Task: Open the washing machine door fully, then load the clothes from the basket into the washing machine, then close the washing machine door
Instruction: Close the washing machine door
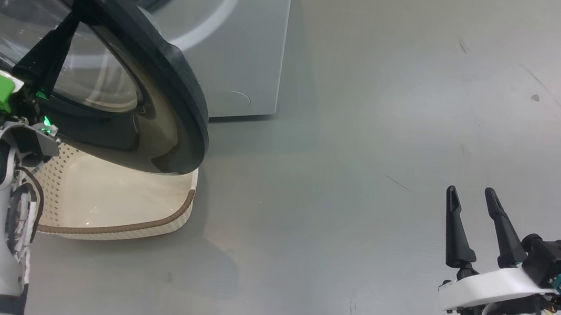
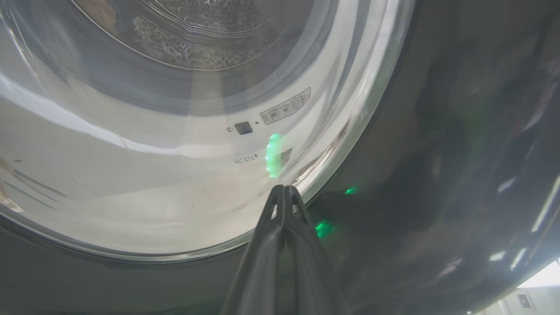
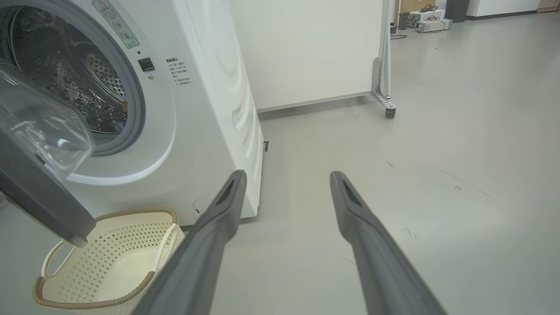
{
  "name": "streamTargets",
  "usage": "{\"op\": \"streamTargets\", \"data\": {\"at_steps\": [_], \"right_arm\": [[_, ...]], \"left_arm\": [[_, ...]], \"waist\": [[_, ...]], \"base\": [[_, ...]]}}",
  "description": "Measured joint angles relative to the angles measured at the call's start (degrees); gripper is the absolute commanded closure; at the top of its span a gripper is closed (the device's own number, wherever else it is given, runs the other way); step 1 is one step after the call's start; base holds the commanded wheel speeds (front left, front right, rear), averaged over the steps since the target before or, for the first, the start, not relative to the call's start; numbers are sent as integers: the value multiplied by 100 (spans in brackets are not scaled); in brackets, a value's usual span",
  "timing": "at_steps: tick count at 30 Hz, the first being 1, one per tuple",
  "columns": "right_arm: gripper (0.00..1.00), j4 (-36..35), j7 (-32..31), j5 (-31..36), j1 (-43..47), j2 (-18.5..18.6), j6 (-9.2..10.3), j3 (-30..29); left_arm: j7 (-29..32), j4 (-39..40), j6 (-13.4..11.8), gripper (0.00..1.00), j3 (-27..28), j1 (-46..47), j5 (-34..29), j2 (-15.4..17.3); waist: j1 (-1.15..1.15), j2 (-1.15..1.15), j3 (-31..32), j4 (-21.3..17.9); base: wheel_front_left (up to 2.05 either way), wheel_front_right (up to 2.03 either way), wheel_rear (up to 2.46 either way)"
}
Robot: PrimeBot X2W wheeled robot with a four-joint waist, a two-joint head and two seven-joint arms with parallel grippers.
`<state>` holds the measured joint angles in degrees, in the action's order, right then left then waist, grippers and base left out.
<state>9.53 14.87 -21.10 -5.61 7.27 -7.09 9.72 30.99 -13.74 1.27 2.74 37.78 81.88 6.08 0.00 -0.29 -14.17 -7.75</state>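
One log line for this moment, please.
door part open | left claw shut, at door | right claw open, empty | basket empty

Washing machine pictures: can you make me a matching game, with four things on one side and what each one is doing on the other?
Things
1. basket
2. washing machine door
3. left gripper
4. right gripper

States
A. jaws apart, above bare floor
B. jaws together, tip against the door
C. looks empty, sitting on the floor
D. swung partly open, over the basket

Pairs: 1-C, 2-D, 3-B, 4-A
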Motion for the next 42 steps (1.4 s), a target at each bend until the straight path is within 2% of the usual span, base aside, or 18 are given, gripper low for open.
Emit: {"op": "streamTargets", "data": {"at_steps": [7, 10, 17, 23, 24, 27, 28, 29, 31, 34, 42], "right_arm": [[0, 29, 0, 0, -59, 8, 0, -19], [0, 40, 0, -1, -59, 12, 0, -48], [0, 99, 0, 0, -49, 42, 0, -185], [0, 105, 0, 0, -32, 59, 0, -214], [0, 110, 0, 0, -28, 64, 0, -221], [0, 113, 0, 1, 20, 79, 0, -249], [0, 113, 0, 1, 66, 87, 0, -258], [0, 116, 0, 1, 110, 90, 0, -264], [0, 120, 0, 1, 166, 93, 0, -249], [0, 118, 0, 1, 193, 86, 0, -280], [0, 109, 0, 2, 364, 83, 0, -426]], "left_arm": [[-234, -437, 20, 100, 70, 243, -185, 10], [-235, -583, 113, 100, 22, 307, -202, -1], [-285, -867, 318, 100, -102, 319, -237, -40], [-455, -977, 421, 100, -293, 260, -679, 73], [-519, -978, 443, 95, -293, 216, -683, 96], [-740, -966, 474, 27, -308, 31, -912, 168], [-800, -951, 492, 9, -318, -43, -1046, 201], [-876, -939, 508, 0, -316, -109, -1084, 229], [-1154, -870, 515, 0, -392, -273, -1497, 408], [-1513, -701, 523, 0, -665, -570, -2359, 893], [-2276, -479, 547, 0, -1028, -1252, -3162, 894]], "waist": [[0, 0, -34, -134], [0, 0, -23, -140], [0, 0, 102, -59], [-1, 0, 231, 81], [0, 0, 256, 106], [-1, 0, 333, 184], [0, 0, 357, 211], [-1, 0, 381, 240], [0, 0, 427, 293], [0, 0, 498, 356], [-1, 0, 612, 529]], "base": [[0, 0, 0], [0, 0, 0], [0, 0, 0], [0, 0, 0], [0, 0, 0], [0, 0, 0], [0, 0, 0], [0, 0, 0], [0, 0, 0], [0, 0, 0], [0, 0, 0]]}}
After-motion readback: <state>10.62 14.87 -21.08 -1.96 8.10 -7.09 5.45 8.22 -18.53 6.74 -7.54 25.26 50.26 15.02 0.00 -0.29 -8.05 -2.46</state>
